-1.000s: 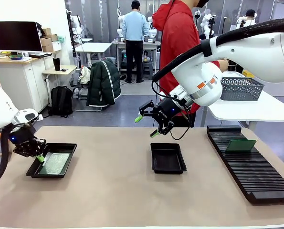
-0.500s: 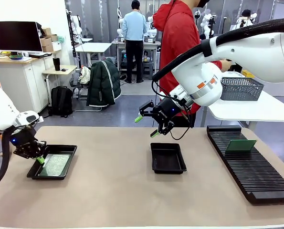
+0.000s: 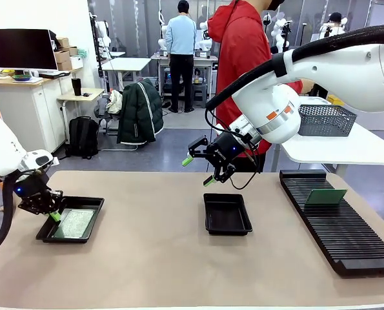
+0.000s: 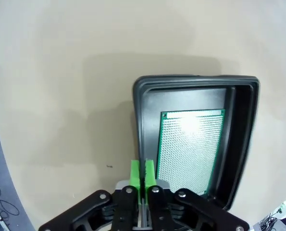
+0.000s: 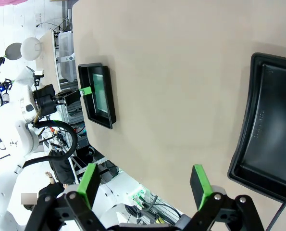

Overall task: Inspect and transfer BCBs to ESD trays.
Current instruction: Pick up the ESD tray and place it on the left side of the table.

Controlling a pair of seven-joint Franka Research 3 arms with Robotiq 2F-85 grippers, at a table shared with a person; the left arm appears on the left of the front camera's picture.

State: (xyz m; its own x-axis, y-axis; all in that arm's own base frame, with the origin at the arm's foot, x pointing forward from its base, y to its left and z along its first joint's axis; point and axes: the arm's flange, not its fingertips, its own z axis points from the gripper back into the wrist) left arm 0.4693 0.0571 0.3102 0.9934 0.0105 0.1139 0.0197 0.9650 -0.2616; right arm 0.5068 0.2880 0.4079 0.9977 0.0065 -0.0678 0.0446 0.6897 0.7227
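The left gripper point(image 4: 143, 171) has its green pads pressed together with nothing visible between them. It sits over the rim of the left ESD tray point(image 3: 82, 197), just beside the edge of the board inside. That BCB point(image 4: 191, 147) lies flat in this tray, thin, pale speckled green with a darker border. The tray is shallow glossy black plastic with rounded corners. Well to the right of this tray, the right gripper point(image 3: 198, 170) hangs in the air with its fingers spread wide and empty, above a second, bare ESD tray point(image 3: 227, 213).
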